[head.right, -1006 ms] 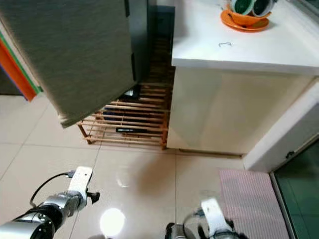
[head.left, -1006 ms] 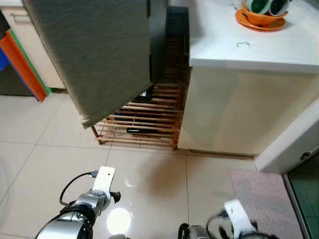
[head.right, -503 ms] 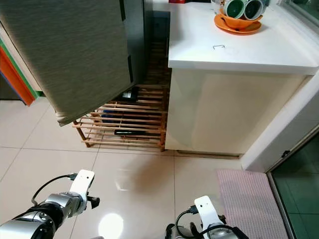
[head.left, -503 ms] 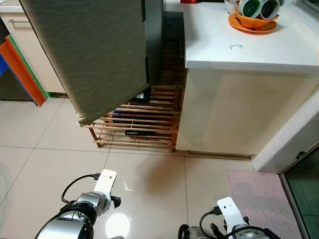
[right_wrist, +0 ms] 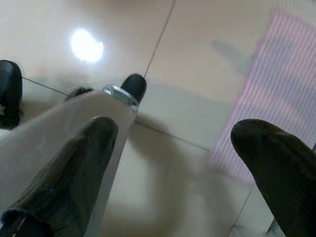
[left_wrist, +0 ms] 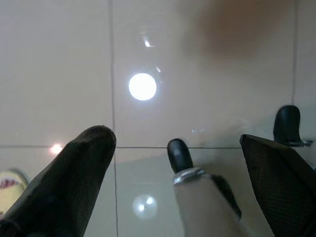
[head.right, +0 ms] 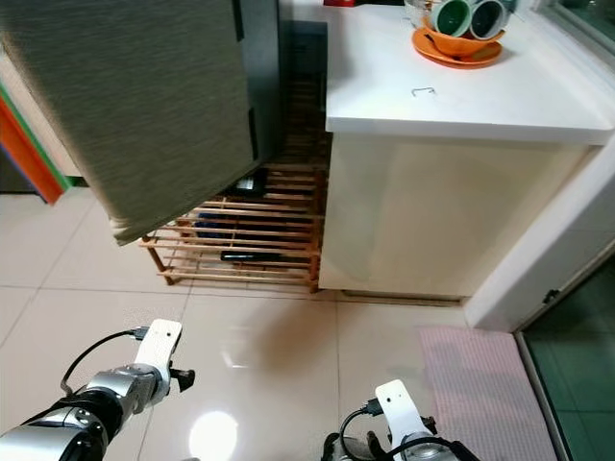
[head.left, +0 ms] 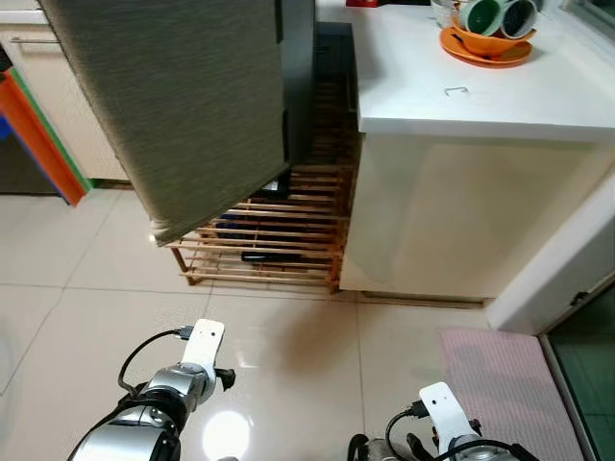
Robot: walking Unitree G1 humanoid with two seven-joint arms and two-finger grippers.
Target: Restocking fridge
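Head views: grey fridge door (head.left: 192, 106) stands at upper left, a wooden slatted rack (head.left: 274, 235) on the floor beneath it, a white tabletop (head.left: 461, 86) beside it with an orange dish of cups (head.left: 490, 29) at its far edge. Left wrist view: left hand (left_wrist: 180, 143) hangs over beige floor tiles (left_wrist: 197, 64), fingers wide apart, holding nothing. Right wrist view: right hand (right_wrist: 173, 133) likewise spread wide and unladen, above tile near a pink striped mat (right_wrist: 266, 94).

Glossy beige tiled floor (head.left: 288, 365) reflecting a ceiling light; white counter (head.left: 461, 86); wooden slatted rack (head.left: 279, 240); pink striped mat (head.left: 500, 375).
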